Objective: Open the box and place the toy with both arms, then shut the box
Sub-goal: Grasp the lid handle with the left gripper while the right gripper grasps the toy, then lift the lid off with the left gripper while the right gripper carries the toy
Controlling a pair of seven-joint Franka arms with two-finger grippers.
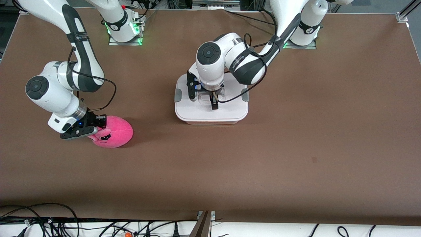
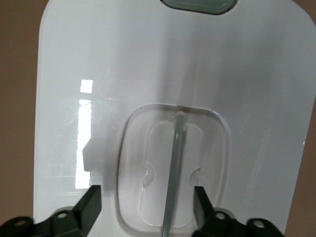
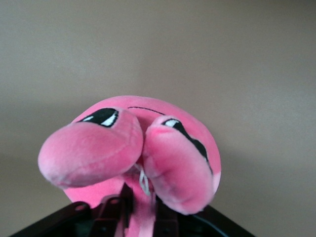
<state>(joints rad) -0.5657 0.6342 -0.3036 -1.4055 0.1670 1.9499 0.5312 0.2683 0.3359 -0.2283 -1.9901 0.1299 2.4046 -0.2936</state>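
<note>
Brown desk [image 1: 296,148], lidded box [image 1: 211,113] mid-desk; left hand [image 2: 148,200] open astride its handle [image 2: 174,173], so we'd center before squeezing. Toy [image 1: 113,131] toward the right arm's end, right hand [image 1: 93,130] pinching it.

1 bench [image 1: 296,148], brown top.
1 box [image 1: 211,112], w/ 1 white lid [image 2: 148,74].
2 grey clips on lid: 1 per short end [image 1: 178,95], [image 1: 245,94]; only 1 shows in left wrist view.
1 clear handle recess [image 2: 173,168] in lid, 1 bar across it.
1 toy [image 1: 113,131], pink plush; 2 dark eyes & 2 puffed lobes in right wrist view.
2 arms, white w/ black joints.
2 claws: 1 left claw [image 1: 214,102], 1 right claw [image 1: 95,130]; 2 fingers each.
2 arm bases, 1 per arm.
Misc. cables along front edge, too tangled to count.
</note>
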